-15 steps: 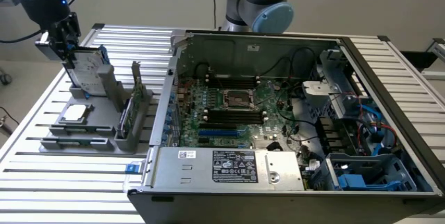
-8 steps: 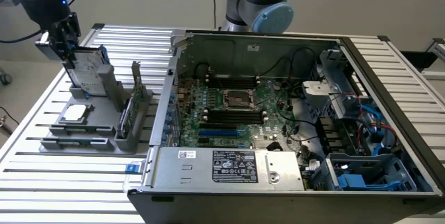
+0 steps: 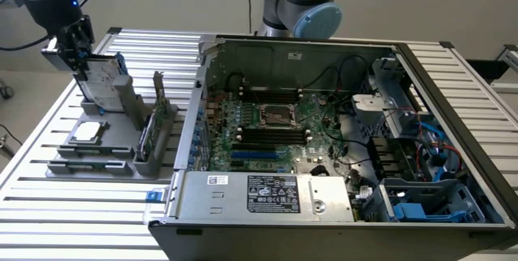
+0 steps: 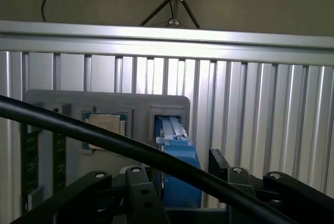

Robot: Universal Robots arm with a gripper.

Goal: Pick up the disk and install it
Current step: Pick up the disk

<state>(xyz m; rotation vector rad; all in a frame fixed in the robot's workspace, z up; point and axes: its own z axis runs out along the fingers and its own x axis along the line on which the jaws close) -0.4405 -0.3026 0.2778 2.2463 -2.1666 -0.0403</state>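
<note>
Across the ribbed aluminium table [image 3: 65, 212], an open metal computer case [image 3: 283, 61] is set toward three o'clock, its interior exposed. At nine o'clock of it a matte grey moulded holder [image 3: 105, 152] is laid. The disk [image 3: 103, 84], flat, silver-grey and framed in blue plastic, is stood on edge in the holder's far slot, at about ten o'clock. Its upper edge is straddled by the gripper [image 3: 81, 65], jaws spread wide; contact cannot be told. Bare slats are left around the holder.
</note>
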